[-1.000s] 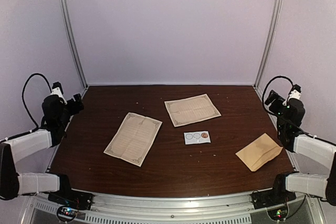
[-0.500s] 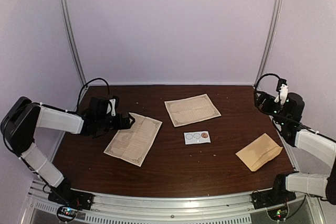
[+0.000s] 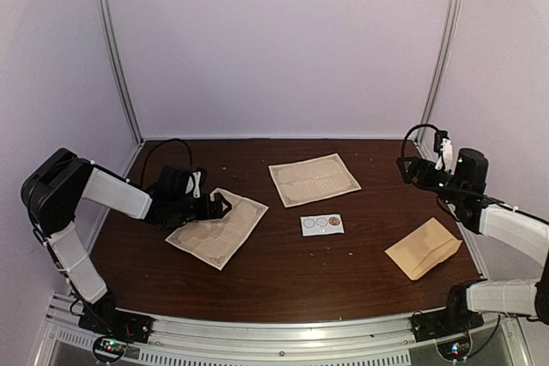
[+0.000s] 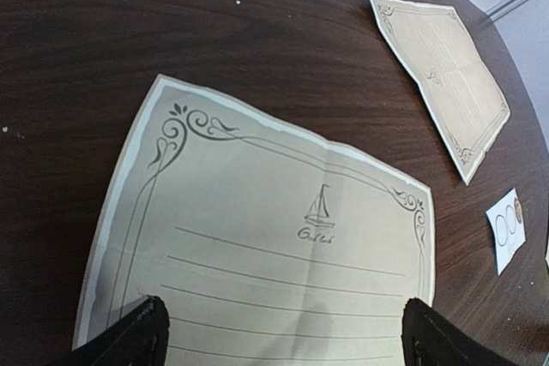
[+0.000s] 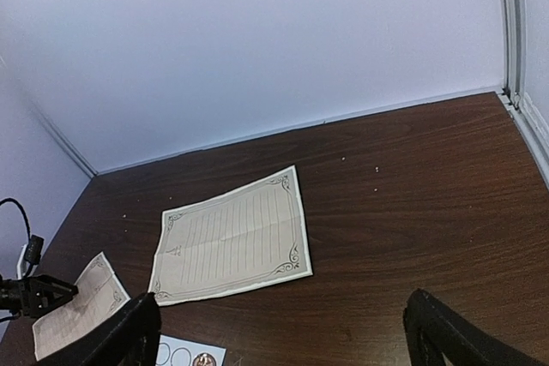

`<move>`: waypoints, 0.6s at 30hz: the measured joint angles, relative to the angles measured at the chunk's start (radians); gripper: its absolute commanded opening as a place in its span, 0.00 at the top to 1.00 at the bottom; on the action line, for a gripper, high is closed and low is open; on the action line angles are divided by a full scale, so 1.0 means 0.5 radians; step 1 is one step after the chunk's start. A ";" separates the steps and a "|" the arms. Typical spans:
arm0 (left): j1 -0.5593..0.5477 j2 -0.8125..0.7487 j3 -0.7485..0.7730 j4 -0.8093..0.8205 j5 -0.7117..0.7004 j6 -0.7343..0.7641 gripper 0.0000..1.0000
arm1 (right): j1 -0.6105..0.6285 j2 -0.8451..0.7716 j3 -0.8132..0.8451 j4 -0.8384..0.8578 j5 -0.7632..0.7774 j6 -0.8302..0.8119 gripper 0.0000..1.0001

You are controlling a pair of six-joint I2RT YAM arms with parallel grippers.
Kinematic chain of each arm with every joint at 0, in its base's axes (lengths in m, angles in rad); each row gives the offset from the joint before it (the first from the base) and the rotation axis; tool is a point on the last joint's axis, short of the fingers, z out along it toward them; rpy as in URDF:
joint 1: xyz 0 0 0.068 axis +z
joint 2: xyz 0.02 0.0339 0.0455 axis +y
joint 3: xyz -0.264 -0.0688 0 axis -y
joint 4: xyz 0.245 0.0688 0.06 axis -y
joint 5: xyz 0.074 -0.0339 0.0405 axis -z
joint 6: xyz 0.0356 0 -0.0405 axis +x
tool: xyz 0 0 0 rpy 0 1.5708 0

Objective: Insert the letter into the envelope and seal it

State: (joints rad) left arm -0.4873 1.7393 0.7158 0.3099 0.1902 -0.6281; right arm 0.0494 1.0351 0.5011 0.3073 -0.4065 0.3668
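The letter (image 4: 283, 237) is found beneath the spread left gripper (image 4: 286, 332); the envelope (image 3: 423, 248) is seen well apart from the right gripper (image 3: 407, 167) (also spread).

the top view looks down from above and behind the arm bases over the whole table (image 3: 283, 272), white card (image 3: 322, 225) central. the left wrist view sits close over the letter (image 4: 274, 246) left of the card — the right wrist view looks from farther right; all share the card.
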 measured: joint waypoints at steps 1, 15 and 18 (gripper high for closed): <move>-0.001 0.006 0.000 0.014 0.009 0.000 0.04 | 0.006 0.018 0.002 -0.010 -0.011 -0.002 0.00; -0.198 0.031 -0.113 0.258 0.124 0.125 0.04 | 0.233 0.193 0.103 -0.069 -0.039 -0.018 0.00; -0.320 0.031 -0.143 0.307 0.172 0.174 0.04 | 0.294 0.203 0.104 -0.076 -0.031 -0.008 0.00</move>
State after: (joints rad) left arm -0.6476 1.7546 0.6441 0.4633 0.2764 -0.5411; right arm 0.1967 1.1366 0.5529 0.2695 -0.4221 0.3626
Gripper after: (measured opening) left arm 0.958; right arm 0.997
